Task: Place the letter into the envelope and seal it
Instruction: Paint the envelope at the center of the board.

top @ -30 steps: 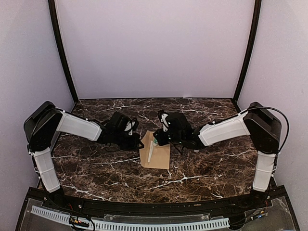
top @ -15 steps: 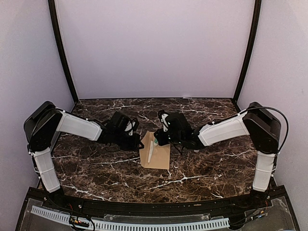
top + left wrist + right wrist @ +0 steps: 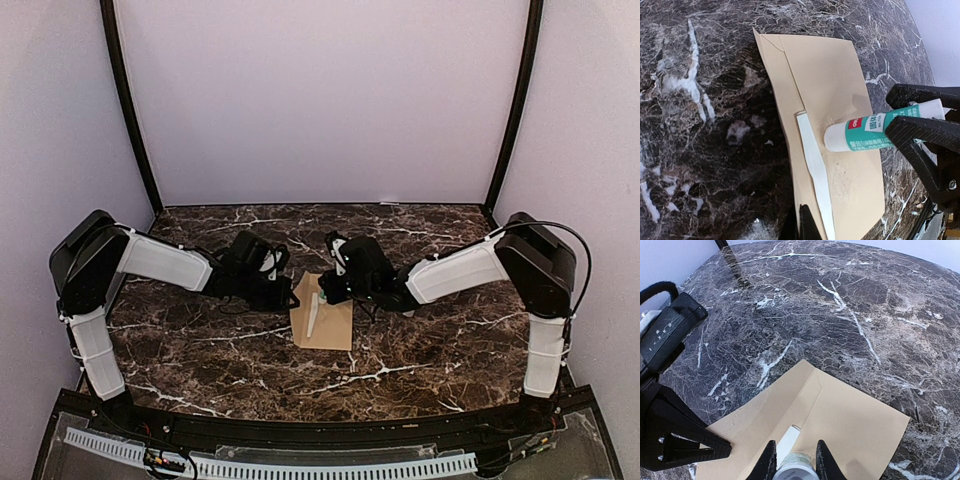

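Right gripper [image 3: 795, 462] holds glue stick [image 3: 865, 132] (white-and-green tube) against the envelope [image 3: 830, 75].

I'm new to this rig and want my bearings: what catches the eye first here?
A tan envelope lies in the middle of the dark marble table, with a white strip on it. The right gripper holds a teal-labelled glue stick with its end on the envelope. The left gripper, shut, sits at the envelope's left edge.
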Controlling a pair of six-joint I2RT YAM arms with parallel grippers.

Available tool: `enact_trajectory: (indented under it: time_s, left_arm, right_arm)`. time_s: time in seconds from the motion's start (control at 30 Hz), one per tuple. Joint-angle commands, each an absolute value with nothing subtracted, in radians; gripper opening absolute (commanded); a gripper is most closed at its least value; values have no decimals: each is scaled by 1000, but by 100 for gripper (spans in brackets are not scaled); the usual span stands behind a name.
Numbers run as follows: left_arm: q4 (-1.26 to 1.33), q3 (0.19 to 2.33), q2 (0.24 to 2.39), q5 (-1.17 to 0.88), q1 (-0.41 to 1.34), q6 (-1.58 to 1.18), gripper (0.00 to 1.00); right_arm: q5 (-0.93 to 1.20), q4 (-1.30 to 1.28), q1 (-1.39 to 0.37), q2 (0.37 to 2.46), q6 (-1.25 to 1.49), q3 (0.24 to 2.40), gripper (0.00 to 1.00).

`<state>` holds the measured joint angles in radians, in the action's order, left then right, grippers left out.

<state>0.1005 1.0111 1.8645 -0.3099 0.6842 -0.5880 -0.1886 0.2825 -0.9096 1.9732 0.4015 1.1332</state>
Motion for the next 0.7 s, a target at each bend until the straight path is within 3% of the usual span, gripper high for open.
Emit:
enact_trajectory:
  time_s: [0.0, 0.67]
  left_arm:
    - [82, 1032, 1859, -297, 690, -574, 0]
    - [77, 1035, 1850, -277, 690, -572, 0]
  right_arm:
    - [-202, 268, -911, 1958, 397, 1124, 0]
    - [-198, 222, -967, 1914, 419, 1078, 0]
